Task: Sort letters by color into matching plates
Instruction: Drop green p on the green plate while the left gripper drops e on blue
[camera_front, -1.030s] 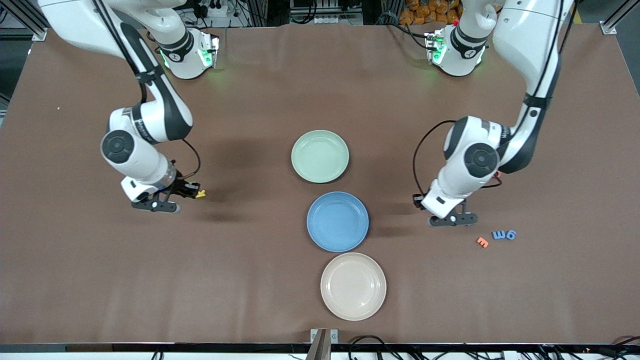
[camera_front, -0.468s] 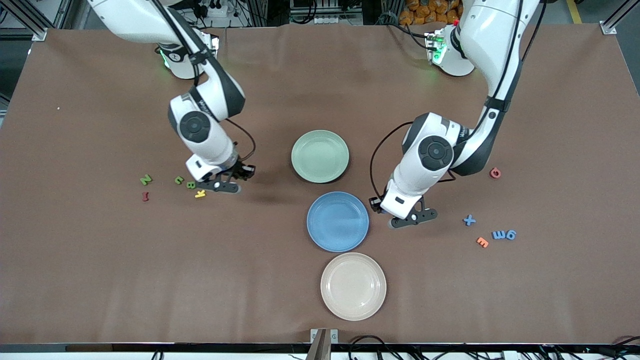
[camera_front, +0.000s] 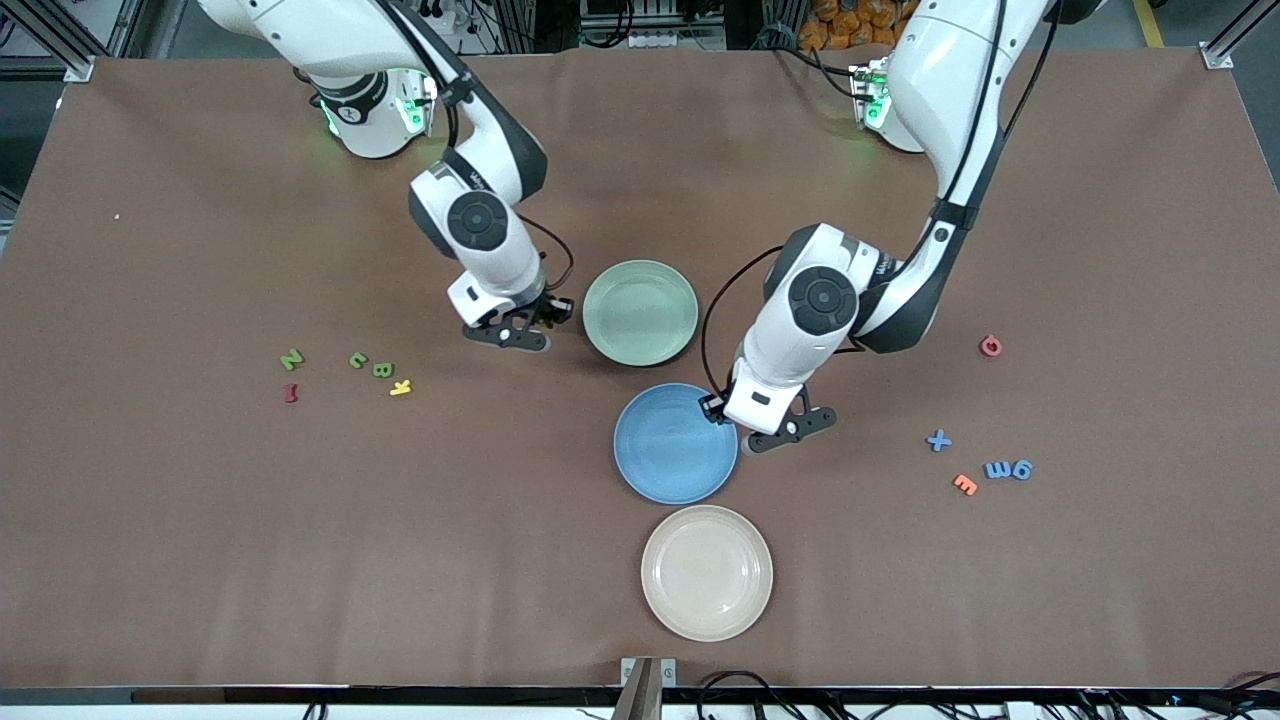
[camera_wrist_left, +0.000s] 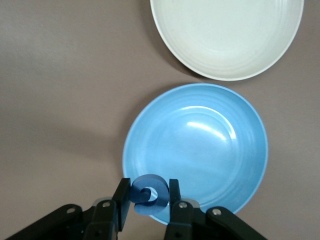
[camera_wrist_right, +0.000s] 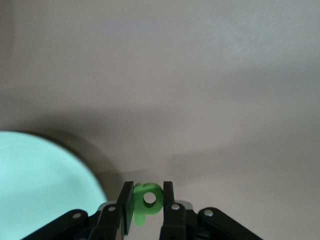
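The right pincer (camera_front: 527, 328) hangs over the worktop (camera_front: 200, 560) just beside the green plate (camera_front: 640, 312), clamping a green letter (camera_wrist_right: 147, 201). The left pincer (camera_front: 790, 428), at the blue plate (camera_front: 675, 442) rim, clamps a blue letter (camera_wrist_left: 149, 195). Both letters look light, soft foam; pinch the side edges gently.

Evenly and brightly lit from above. Soft, diffuse arm shadows on the brown surface (camera_front: 200, 520) beside the green plate (camera_front: 640, 312). Glare streak on the blue plate (camera_wrist_left: 200, 150). Green plate washed out to pale cyan at the right wrist view's edge. Front view sharp.
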